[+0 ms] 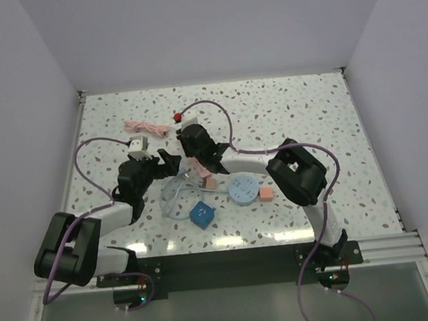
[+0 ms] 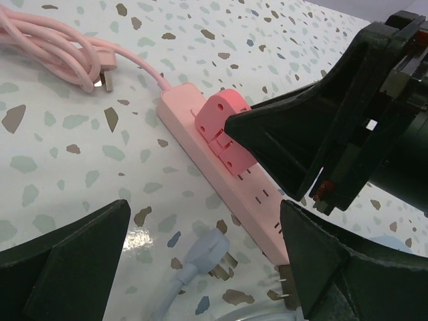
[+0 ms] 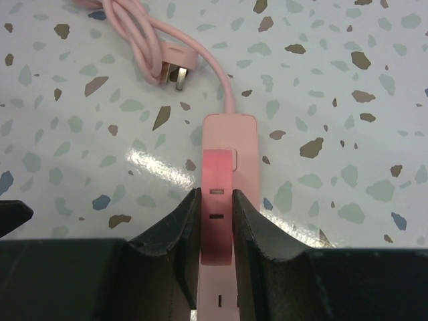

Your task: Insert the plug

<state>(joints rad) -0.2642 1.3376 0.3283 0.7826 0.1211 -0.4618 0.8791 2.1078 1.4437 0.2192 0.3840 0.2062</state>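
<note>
Arms meet over the middle of the speckled table [image 1: 308, 113] in the overhead view. Your right gripper [image 1: 197, 159] sits low over the pink power strip [image 1: 208, 182]. Your left gripper [image 1: 166, 163] waits just beside it, probably on hand to steady the strip. From up here the arm hides the plug, so you cannot judge how well it is seated.

The left wrist camera gives you the side angle. The pink plug [image 2: 224, 130] sits on top of the strip near its cord end, pinched by the right gripper's black fingers [image 2: 287, 134]. It looks slightly tilted, so I would judge it not fully home, though the prongs are hidden. The left jaws stand wide apart, holding nothing. Between them a light-blue plug [image 2: 200, 257] lies on the table just beside the strip.

The right wrist camera shows you what the other two cannot: alignment. The jaws are clenched on the plug's two sides, left of the strip's centre line, which hardly suits a straight downward push. Beyond, the strip's own wall plug [image 3: 175, 68] lies loose on its bundled cord.
</note>
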